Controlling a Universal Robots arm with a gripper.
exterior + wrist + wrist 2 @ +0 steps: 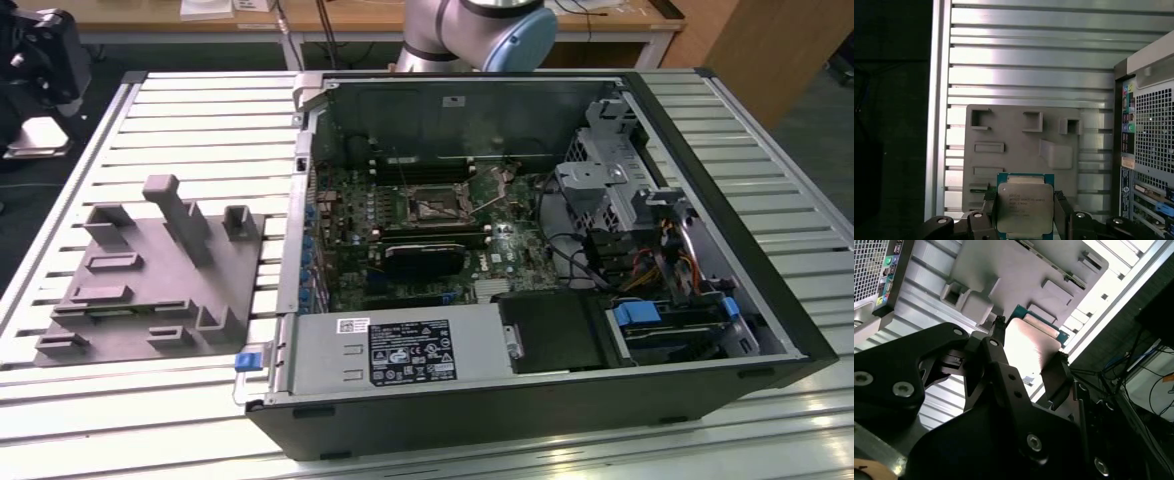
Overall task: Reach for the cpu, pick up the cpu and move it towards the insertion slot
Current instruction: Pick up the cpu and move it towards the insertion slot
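The cpu (1024, 212) is a flat square chip with a silvery top and a green rim. My gripper (1024, 197) is shut on it, one dark finger (989, 207) against each side. It hangs well above the grey fixture block (1019, 145), beside the computer case. In the second wrist view the cpu (1036, 342) shows as a pale plate with its broad face in view between the gripper (1030, 338) fingers. The insertion slot (434, 207) is a square socket with a shiny frame, in the middle of the motherboard in the open case.
The grey fixture block (134, 280) lies on the slatted metal table (200, 120) at the exterior view's left. The open computer case (747, 300) holds a long black card (424, 255), a power supply (394, 350) and drive cages. The case's rear panel (1149, 150) is beside the fixture. The arm's base (481, 30) stands behind the case.
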